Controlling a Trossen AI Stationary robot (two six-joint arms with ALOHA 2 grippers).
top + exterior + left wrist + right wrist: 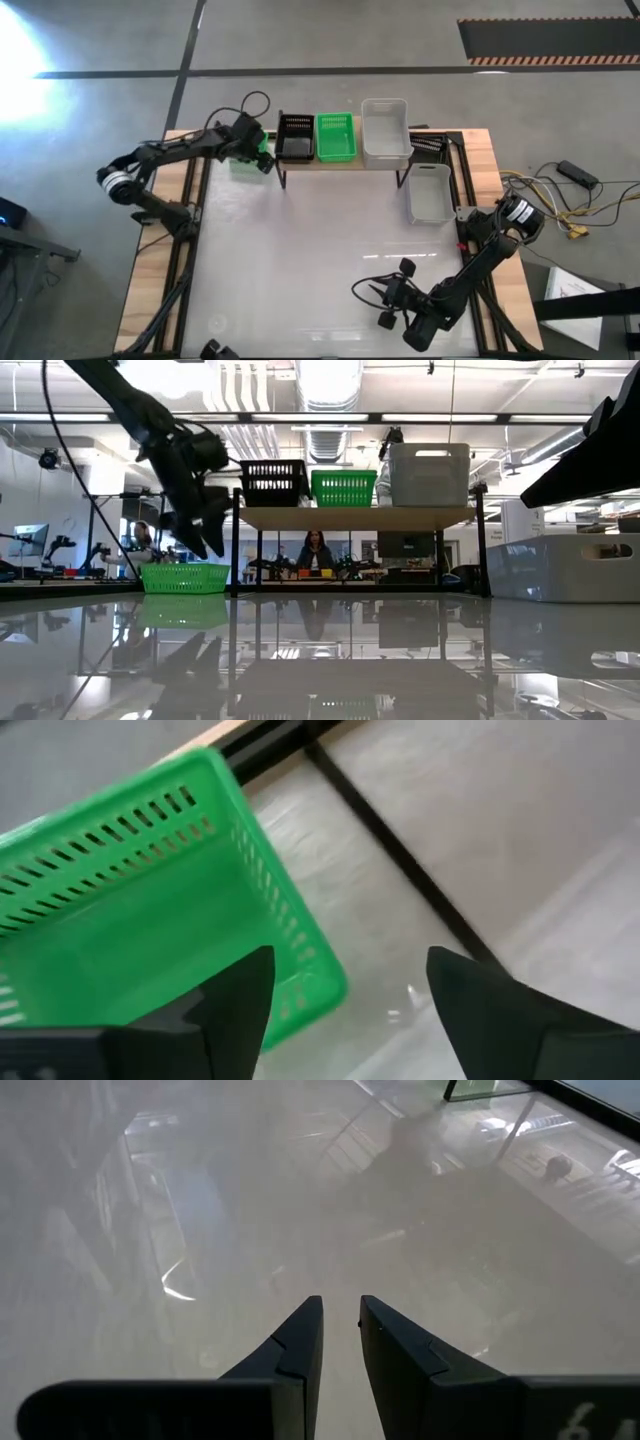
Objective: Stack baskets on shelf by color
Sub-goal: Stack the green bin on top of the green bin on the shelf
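Observation:
My left gripper (262, 157) (207, 545) (350, 955) is open and hovers just above a green slotted basket (243, 162) (185, 577) (130, 920) that stands on the table at the shelf's left end. One finger is over the basket's inside near a corner, the other beyond its wall. The shelf (345, 165) (350, 518) carries a black basket (295, 137) (273, 482), a green basket (335, 137) (344, 487) and a white basket (385, 132) (430, 474), side by side. My right gripper (368, 290) (340, 1315) is shut and waits low over the table's near right part.
A second white basket (430, 192) (560, 568) stands on the table to the right of the shelf. A dark slotted basket (428, 146) lies behind it at the shelf's right end. Black frame rails run along the table's sides. People are in the room beyond the table.

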